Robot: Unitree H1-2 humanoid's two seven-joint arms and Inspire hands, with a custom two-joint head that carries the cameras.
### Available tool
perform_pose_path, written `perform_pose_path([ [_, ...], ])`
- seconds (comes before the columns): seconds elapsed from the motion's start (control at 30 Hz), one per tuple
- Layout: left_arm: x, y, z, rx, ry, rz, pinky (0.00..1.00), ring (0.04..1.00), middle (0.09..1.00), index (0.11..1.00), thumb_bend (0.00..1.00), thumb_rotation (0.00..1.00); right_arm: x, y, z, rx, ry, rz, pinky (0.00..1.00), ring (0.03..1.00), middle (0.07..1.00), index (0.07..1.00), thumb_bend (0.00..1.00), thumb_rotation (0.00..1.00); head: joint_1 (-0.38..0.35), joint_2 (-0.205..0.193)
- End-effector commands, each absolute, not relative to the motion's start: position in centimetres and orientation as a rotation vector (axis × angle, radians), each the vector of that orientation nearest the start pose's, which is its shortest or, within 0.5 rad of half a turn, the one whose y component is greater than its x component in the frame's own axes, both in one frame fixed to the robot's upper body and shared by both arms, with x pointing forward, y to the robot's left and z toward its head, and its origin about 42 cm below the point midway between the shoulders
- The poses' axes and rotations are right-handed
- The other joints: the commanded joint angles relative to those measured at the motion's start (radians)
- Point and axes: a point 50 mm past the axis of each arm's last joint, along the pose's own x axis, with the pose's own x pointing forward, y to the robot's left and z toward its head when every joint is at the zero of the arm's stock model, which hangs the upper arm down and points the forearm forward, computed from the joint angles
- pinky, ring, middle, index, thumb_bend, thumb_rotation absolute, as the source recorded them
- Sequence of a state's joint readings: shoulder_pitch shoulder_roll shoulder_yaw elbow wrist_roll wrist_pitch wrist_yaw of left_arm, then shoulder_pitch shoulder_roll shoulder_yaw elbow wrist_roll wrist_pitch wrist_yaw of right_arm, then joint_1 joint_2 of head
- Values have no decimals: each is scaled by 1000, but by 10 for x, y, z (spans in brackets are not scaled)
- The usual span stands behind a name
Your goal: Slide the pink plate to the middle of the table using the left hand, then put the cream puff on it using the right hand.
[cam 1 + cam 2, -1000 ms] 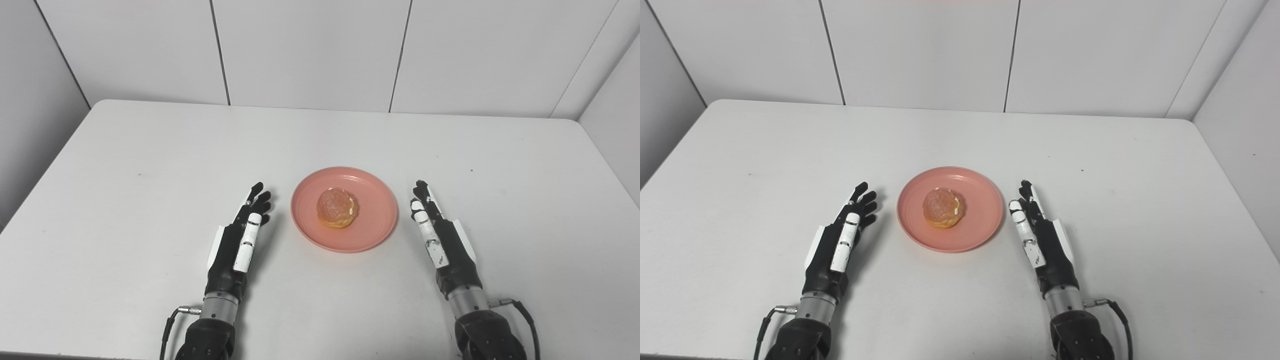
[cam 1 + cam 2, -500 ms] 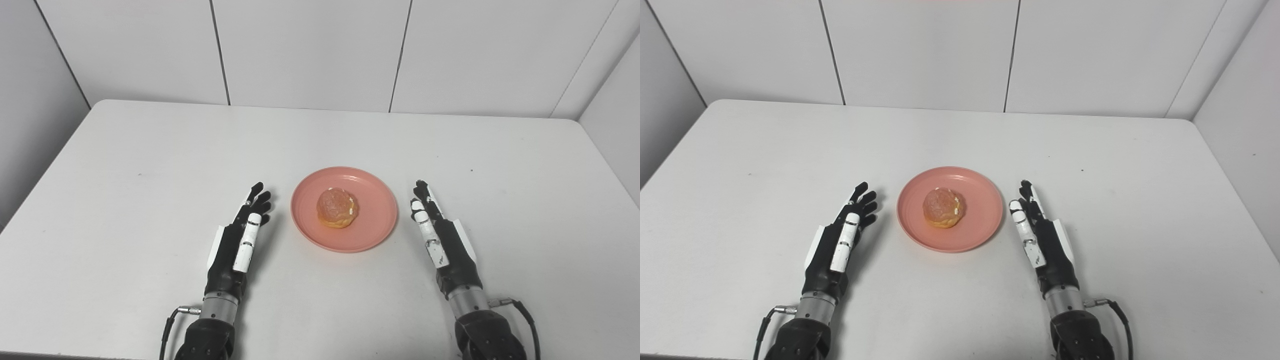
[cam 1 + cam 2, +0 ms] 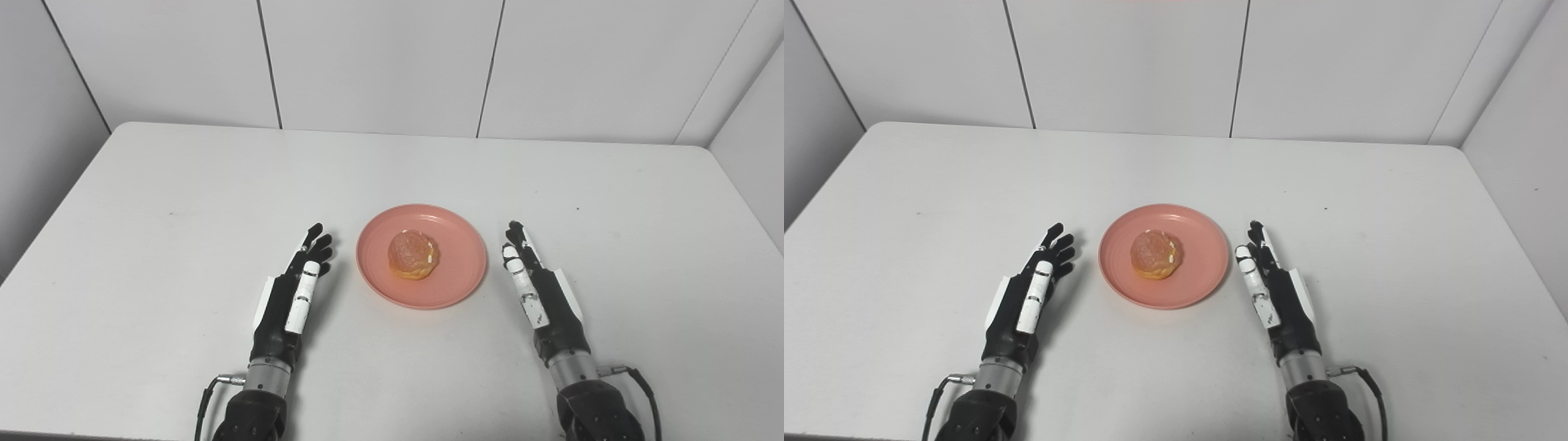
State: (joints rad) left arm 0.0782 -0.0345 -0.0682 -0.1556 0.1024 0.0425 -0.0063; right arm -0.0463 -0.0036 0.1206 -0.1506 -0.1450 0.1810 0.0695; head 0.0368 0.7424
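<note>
No brand mark, label or writing can be read on anything here.

The pink plate (image 3: 422, 256) sits near the middle of the white desk (image 3: 184, 184), and the cream puff (image 3: 413, 254) rests on it, roughly at the plate's centre, golden brown with a little pale filling showing at its right side.

The left hand (image 3: 294, 294) lies low over the desk just to the left of the plate, apart from its rim. It holds nothing; its fingers (image 3: 315, 242) are stretched forward and slightly fanned, pointing away from the robot and a bit toward the plate, with the white-shelled thumb lying along the inner side.

The right hand (image 3: 542, 294) mirrors it on the plate's right side, also clear of the rim and empty. Its fingers (image 3: 517, 236) extend forward, close to one another but straight, angled a little inward. Both forearms enter from the bottom edge, each with a thin cable at the wrist.
</note>
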Motion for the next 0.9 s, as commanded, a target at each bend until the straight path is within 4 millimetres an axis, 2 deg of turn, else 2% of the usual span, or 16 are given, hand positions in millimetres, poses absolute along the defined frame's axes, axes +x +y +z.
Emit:
perform_pose_path([
  [0.0,253,192,114,75,-43,-35,905,907,916,910,481,1000,300,-169,150,-156,-74,176,946,962,980,985,258,1000,1,0],
  [0.87,253,193,114,75,-46,-41,912,911,920,914,483,1000,300,-169,150,-149,-73,173,945,958,977,982,264,1000,1,0],
])
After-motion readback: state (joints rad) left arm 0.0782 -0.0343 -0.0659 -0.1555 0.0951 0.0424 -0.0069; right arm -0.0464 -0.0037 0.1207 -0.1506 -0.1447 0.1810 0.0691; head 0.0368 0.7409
